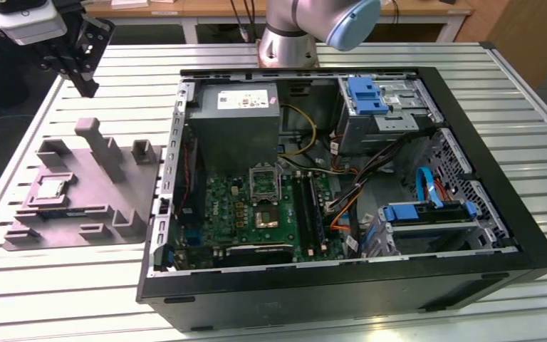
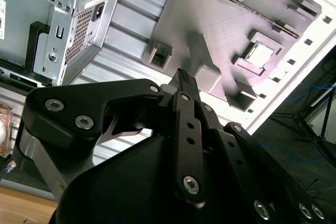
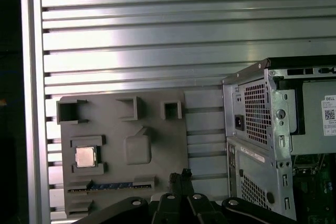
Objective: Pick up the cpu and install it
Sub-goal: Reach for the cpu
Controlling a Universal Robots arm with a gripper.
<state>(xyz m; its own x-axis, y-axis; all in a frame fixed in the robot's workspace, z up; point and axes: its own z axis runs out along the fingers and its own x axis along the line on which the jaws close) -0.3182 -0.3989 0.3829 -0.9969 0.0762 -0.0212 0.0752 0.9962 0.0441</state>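
Your cpu (image 1: 50,188) is a thin flat square, its silvery metal top facing up. It sits in the matte grey moulded holder (image 1: 126,192), at nine o'clock from the black case (image 1: 350,296) in the exterior view. Your gripper (image 1: 90,89) hangs at one o'clock from the chip, fingers pressed together and holding nothing.

— What carries everything here?
— A table (image 1: 65,299) of silvery metal slats.
— What lies directly on it?
— A grey plastic holder (image 1: 112,203) and, beside it, an open computer case (image 1: 350,285).
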